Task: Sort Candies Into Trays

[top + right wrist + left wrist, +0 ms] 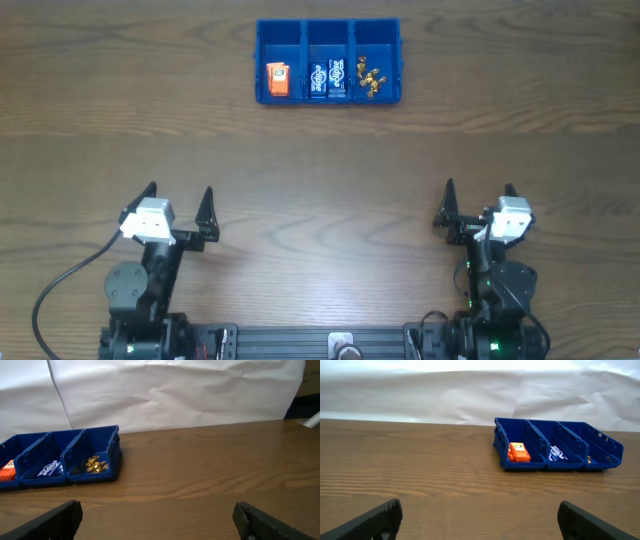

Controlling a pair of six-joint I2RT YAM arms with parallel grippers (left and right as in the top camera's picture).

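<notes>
Top view: tray (280, 40) runs left-right.

Found a blue plastic three-compartment tray (281, 40) far up the brown wood-grain table (320, 180), holding an orange wrapped candy (277, 79) left, blue-wrapped candies (327, 77) middle and small gold candies (370, 78) right, with the black left gripper (179, 190) and black right gripper (479, 188) spread wide, well apart from it.
</notes>
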